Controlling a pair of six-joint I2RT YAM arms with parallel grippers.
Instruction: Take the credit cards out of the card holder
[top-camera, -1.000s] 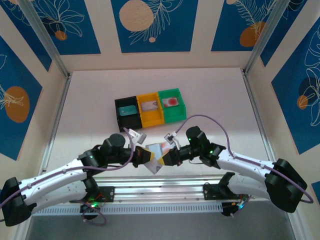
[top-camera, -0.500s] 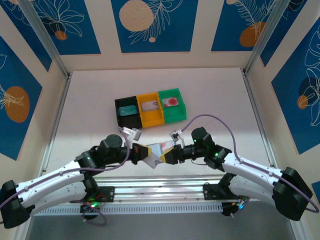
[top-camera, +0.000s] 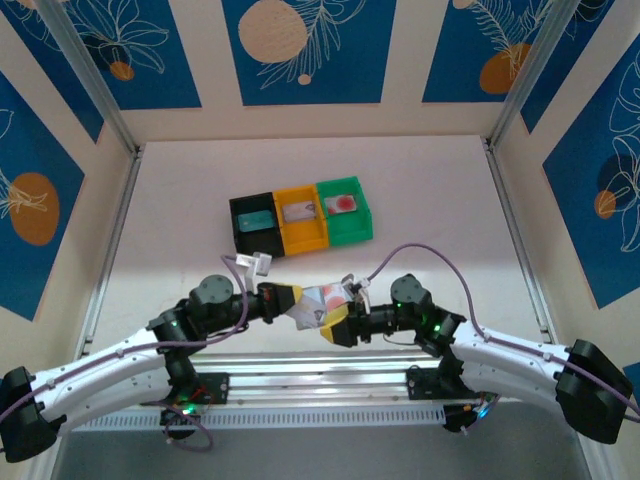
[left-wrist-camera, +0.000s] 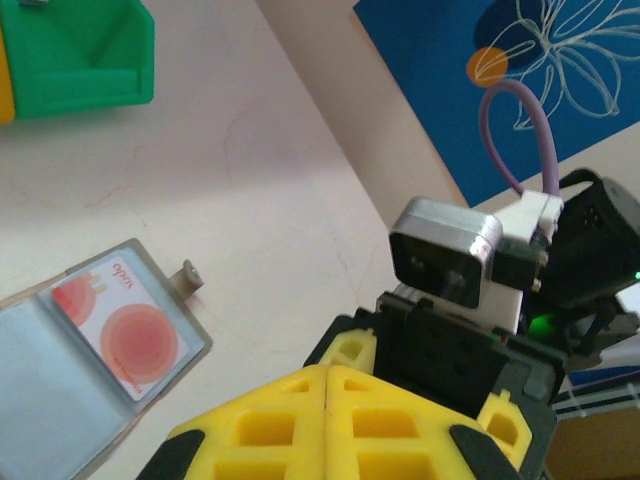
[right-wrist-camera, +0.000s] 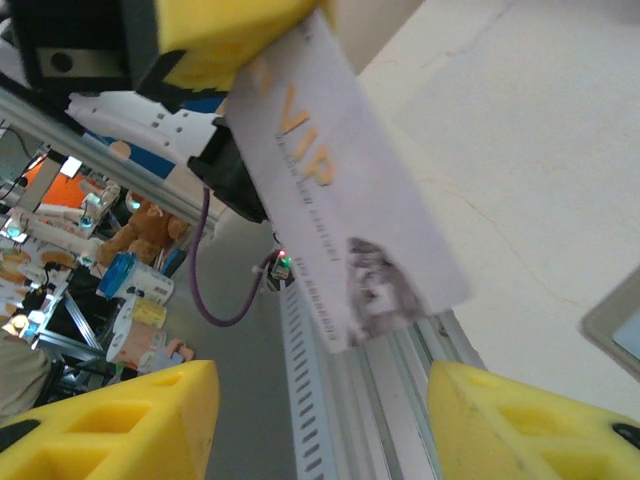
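The VIP credit card (right-wrist-camera: 330, 200) is sticking out from the left gripper (left-wrist-camera: 327, 385), whose yellow fingers (right-wrist-camera: 220, 30) are pressing tight together on it; the card's gripped end is disappearing under them, and the small print below the lettering is too blurred to read. The right gripper (right-wrist-camera: 320, 385) is standing well open and holding nothing, its two fingers flanking the card's free end without touching it. The card holder (left-wrist-camera: 40, 400) is lying open on the pale table (left-wrist-camera: 250, 150), its near part being cut off by the frame edge and the left fingers. The red-dot credit card (left-wrist-camera: 120, 330) is sitting in one of its clear pockets, just beside the snap tab (left-wrist-camera: 186, 276). From above, the holder is showing between the two grippers, partly covered by them. Beyond it the black bin (top-camera: 253, 228), orange bin (top-camera: 300, 222) and green bin (top-camera: 346, 210) are standing touching in a row, each holding something small and flat that is hard to make out. The right arm's silver camera housing (left-wrist-camera: 445, 250) is looming close behind the left fingers
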